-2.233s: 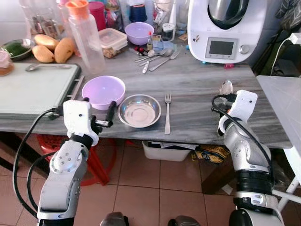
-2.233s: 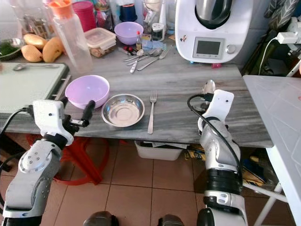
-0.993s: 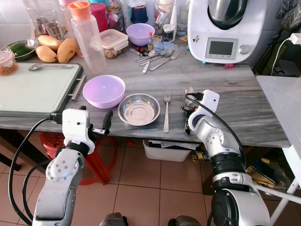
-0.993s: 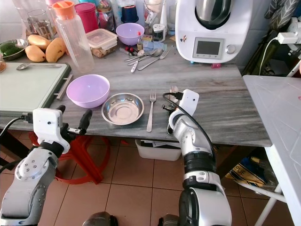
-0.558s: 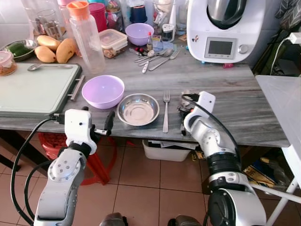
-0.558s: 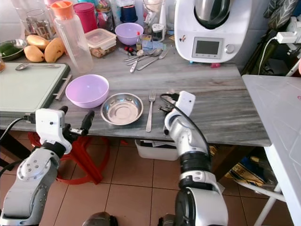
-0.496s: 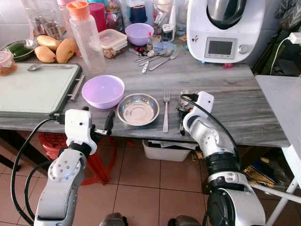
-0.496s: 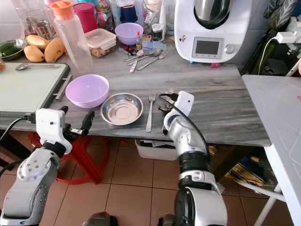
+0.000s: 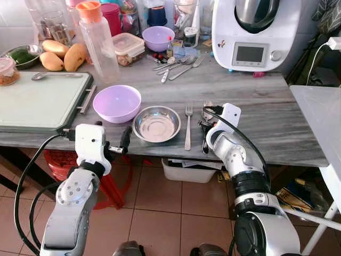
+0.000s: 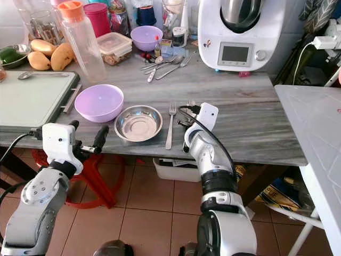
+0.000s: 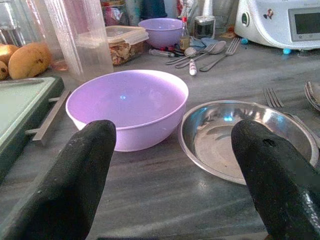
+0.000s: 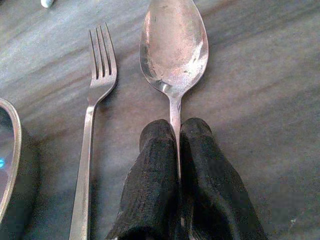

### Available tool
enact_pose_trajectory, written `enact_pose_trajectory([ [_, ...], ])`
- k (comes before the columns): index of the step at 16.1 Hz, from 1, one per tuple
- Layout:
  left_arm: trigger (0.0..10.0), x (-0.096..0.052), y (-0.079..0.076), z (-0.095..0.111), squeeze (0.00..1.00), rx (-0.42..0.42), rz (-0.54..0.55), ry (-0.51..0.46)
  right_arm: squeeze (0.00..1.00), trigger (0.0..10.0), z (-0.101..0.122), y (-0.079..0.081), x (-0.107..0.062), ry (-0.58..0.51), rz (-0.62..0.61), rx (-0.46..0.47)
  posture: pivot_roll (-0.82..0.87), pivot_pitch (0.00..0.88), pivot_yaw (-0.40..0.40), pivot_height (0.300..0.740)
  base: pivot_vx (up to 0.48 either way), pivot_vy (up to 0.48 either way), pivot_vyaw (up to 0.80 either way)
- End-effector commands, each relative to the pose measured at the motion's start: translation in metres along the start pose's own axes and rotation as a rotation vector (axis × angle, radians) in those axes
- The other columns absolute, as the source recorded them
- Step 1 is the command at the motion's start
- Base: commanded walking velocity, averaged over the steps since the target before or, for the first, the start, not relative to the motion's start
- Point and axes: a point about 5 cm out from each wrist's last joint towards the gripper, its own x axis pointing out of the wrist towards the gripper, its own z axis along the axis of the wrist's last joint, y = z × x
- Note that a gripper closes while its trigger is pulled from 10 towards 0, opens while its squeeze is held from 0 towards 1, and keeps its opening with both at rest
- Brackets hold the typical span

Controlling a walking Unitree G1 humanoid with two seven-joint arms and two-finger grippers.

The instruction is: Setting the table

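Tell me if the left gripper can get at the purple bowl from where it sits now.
Probably yes. The left gripper is open at the table's near edge, and the purple bowl lies straight ahead with bare counter between; the steel dish sits beside it.

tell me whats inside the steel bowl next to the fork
Nothing: the steel bowl sits empty, its bare shiny bottom showing between the purple bowl and the fork. The right tool holds a spoon beside the fork; the grip covers its handle.

Spoon (image 12: 173, 47) in right gripper (image 12: 176, 150), now lowered beside the fork (image 12: 93, 111).
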Motion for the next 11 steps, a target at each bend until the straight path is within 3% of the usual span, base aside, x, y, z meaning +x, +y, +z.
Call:
enact_pose_trajectory([
  [1,10.0,0.001,-0.002,0.003,0.0,-0.004,-0.016,-0.004,0.0,10.0,0.003,0.003,0.003,-0.003,0.005,-0.019,0.02,0.005,0.027,0.74,0.0,0.0,0.0],
  [11,10.0,0.003,-0.005,0.004,0.0,-0.01,-0.021,-0.008,0.0,10.0,-0.001,0.016,0.007,-0.004,0.022,-0.047,0.02,0.005,0.027,0.74,0.0,0.0,0.0],
])
